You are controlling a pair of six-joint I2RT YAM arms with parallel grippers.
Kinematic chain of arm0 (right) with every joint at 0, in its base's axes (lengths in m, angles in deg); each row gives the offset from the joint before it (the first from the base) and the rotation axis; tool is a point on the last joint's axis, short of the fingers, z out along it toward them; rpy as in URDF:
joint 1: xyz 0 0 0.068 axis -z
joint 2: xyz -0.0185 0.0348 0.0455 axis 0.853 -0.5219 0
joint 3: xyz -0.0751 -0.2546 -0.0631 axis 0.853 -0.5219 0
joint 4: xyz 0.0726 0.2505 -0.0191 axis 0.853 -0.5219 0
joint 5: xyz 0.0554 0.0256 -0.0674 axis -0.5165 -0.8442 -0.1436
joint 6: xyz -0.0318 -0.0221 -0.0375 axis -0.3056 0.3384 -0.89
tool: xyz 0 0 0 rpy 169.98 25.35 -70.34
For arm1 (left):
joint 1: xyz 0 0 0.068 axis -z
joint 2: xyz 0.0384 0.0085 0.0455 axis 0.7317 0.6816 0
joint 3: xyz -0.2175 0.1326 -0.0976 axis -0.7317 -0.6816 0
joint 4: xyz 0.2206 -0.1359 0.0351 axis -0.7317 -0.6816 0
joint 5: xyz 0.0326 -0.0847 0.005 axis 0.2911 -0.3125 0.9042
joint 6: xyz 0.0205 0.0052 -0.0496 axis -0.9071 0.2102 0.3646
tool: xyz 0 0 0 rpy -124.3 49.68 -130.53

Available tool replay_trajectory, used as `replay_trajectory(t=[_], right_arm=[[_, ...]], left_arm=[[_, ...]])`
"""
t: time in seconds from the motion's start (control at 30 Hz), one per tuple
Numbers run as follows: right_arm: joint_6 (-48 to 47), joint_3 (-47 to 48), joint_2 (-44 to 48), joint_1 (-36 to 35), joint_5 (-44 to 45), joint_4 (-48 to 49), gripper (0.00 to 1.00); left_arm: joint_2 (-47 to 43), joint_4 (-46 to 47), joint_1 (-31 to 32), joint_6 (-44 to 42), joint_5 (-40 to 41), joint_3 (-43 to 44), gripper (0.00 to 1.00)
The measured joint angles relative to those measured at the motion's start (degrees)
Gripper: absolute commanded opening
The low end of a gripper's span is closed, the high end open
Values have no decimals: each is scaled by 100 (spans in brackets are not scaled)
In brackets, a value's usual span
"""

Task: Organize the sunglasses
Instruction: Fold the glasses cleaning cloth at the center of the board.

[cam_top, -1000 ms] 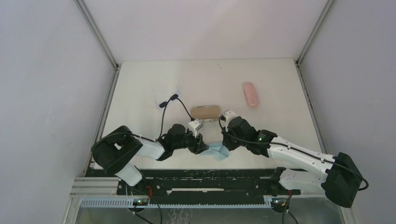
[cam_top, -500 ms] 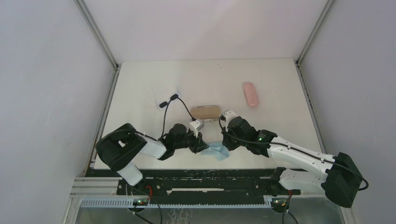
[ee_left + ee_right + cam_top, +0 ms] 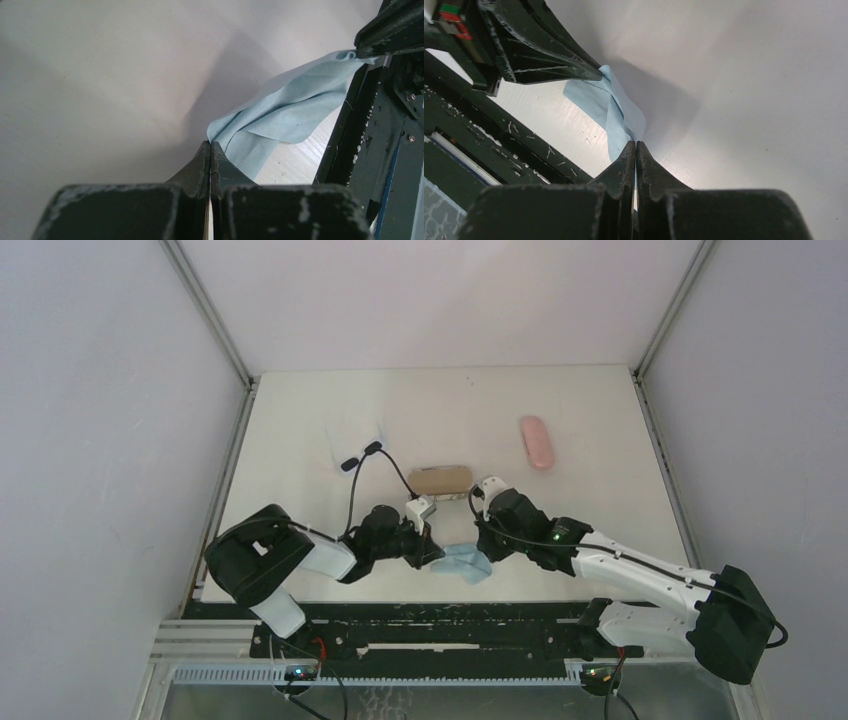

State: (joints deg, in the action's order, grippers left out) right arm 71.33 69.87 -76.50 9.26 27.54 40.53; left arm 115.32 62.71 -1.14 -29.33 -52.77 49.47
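Sunglasses lie on the table behind my left arm. Low over the table's near edge hangs a light-blue cloth, stretched between both grippers. My left gripper is shut on the cloth's left corner. The right gripper is shut on its opposite corner. Across the cloth, the left wrist view shows the right gripper's dark fingers, and the right wrist view shows the left gripper's fingers.
A tan oval case lies just behind the two grippers. A pink oval case lies at the back right. A black cable loops up from the left arm. The black base rail runs along the near edge.
My left gripper has shut on the cloth's corner. The right gripper has stayed shut on the other corner, and neither arm has shifted much.
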Motion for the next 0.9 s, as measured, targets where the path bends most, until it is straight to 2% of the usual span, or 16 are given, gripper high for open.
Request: replay_trajectory(t=[0.47, 0.9], right_arm=[[-7, -50, -568, 629, -127, 317, 0], [-221, -52, -1423, 1414, -715, 940, 0]], left_arm=[[-544, -1036, 0, -68, 70, 382, 0], [-529, -2103, 0, -323, 306, 994, 0]])
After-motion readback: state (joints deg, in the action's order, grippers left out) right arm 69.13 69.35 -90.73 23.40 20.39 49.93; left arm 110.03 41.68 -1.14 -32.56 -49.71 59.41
